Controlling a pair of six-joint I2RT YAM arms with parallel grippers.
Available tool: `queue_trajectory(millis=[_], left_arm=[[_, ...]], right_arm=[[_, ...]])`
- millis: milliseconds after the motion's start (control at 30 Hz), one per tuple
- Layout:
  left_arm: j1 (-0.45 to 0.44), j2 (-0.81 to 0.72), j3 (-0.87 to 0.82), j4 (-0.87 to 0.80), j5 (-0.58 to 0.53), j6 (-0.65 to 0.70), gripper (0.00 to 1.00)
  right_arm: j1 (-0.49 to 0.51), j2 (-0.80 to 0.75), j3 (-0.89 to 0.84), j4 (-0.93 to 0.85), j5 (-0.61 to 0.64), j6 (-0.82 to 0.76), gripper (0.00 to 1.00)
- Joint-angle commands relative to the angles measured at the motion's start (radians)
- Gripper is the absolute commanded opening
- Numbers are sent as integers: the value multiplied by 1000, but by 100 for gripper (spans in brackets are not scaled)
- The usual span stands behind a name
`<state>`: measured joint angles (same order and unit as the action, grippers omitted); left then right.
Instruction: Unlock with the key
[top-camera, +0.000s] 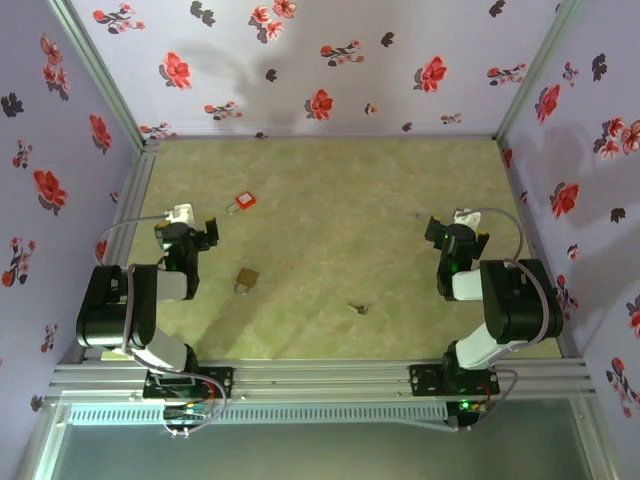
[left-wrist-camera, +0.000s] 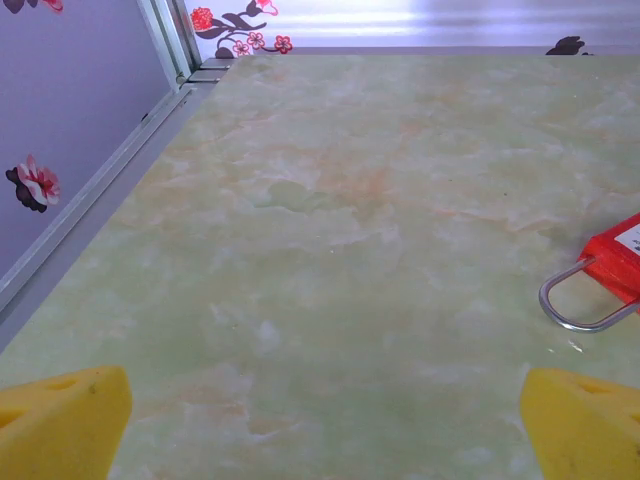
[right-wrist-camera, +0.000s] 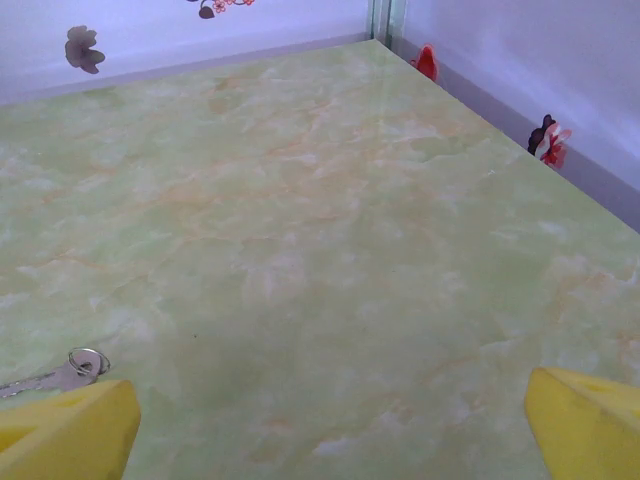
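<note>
The key (top-camera: 358, 308), tiny and dark grey, lies on the green table toward the front, between the two arms. The red padlock (top-camera: 243, 203) sits at the back left; in the left wrist view its red body (left-wrist-camera: 618, 262) and steel shackle are at the right edge. A brass padlock (top-camera: 247, 281) lies near the left arm. My left gripper (top-camera: 207, 232) (left-wrist-camera: 320, 430) is open and holds nothing, with the red padlock ahead to its right. My right gripper (top-camera: 437, 230) (right-wrist-camera: 330, 430) is open too, over bare table.
The small key with a ring (right-wrist-camera: 62, 373) lies just beyond my right gripper's left fingertip (right-wrist-camera: 65, 435). Flowered walls enclose the table on three sides, with metal rails (left-wrist-camera: 90, 205) along the base.
</note>
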<state>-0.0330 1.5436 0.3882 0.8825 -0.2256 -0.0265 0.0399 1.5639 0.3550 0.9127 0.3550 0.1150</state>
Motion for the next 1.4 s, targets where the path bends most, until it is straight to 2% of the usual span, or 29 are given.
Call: queue_trajectory(millis=[0, 1233, 1300, 1367], left_arm=[[-1, 3, -8, 39, -23, -12, 100], [3, 3, -5, 34, -13, -12, 100], [3, 1, -10, 41, -13, -12, 100], [-3, -22, -24, 47, -15, -12, 100]], right_arm=[[5, -7, 9, 12, 16, 3, 99], [6, -12, 10, 14, 16, -1, 99], [11, -41, 23, -44, 23, 3, 99], [24, -46, 2, -5, 10, -27, 99]])
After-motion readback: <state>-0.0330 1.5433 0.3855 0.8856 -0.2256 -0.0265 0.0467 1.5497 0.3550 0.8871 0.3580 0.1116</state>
